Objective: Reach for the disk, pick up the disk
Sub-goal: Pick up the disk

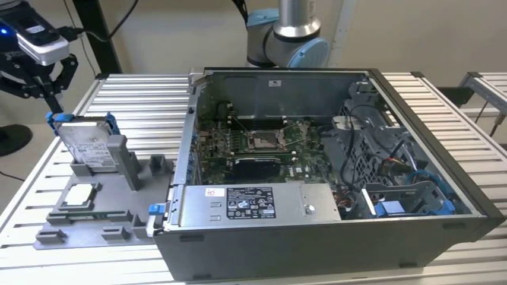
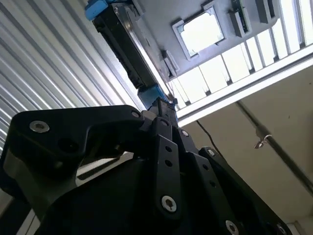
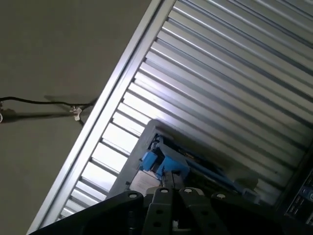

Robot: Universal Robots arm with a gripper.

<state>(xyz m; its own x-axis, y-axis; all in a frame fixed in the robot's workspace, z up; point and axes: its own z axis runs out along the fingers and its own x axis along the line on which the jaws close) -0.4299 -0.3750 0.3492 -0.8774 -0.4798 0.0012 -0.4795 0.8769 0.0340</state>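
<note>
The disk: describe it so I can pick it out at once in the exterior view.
At the exterior view's left, beside the open computer case, lies a grey fixture tray. At its far end the disk stands on edge, silver-grey with a white label and blue bracket, unlike the small square chip lying flat nearby.

Soft, even light falls from above. Slats of the counter (image 1: pixel 443 119) gleam pale, flaring white along its edge in the second wrist view. Shade pools inside the computer case (image 1: pixel 317 148); the black claw (image 2: pixel 164 106) reads dark. A floor cable (image 3: pixel 44 102) throws a faint shadow.
</note>
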